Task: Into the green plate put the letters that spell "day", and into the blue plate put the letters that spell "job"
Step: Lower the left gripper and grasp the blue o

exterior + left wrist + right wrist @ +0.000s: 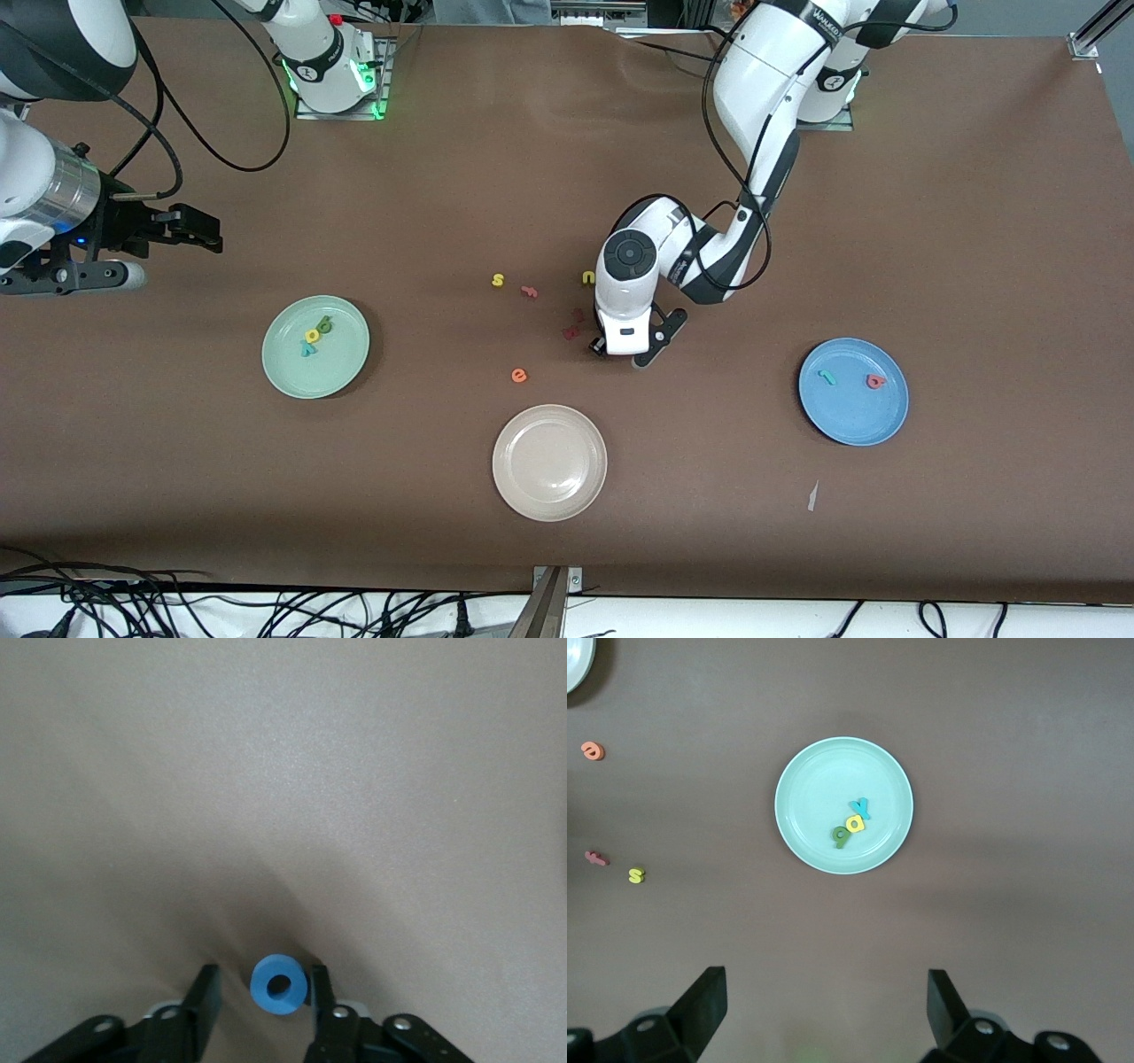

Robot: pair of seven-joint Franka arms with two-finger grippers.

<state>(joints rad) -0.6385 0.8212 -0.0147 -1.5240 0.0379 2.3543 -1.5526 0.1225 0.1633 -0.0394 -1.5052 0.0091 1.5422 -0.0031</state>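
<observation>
We count three plates on the tabletop: one green plate, one beige plate and one blue plate.

In the green plate we count three letters: a green d, a yellow a and a teal y.

In the blue plate we count two: a teal j and a salmon-red b.

Loose on the bare tabletop we count seven: a blue o, a yellow s, a yellow u, an orange e, a pink letter and two dark red letters.
</observation>
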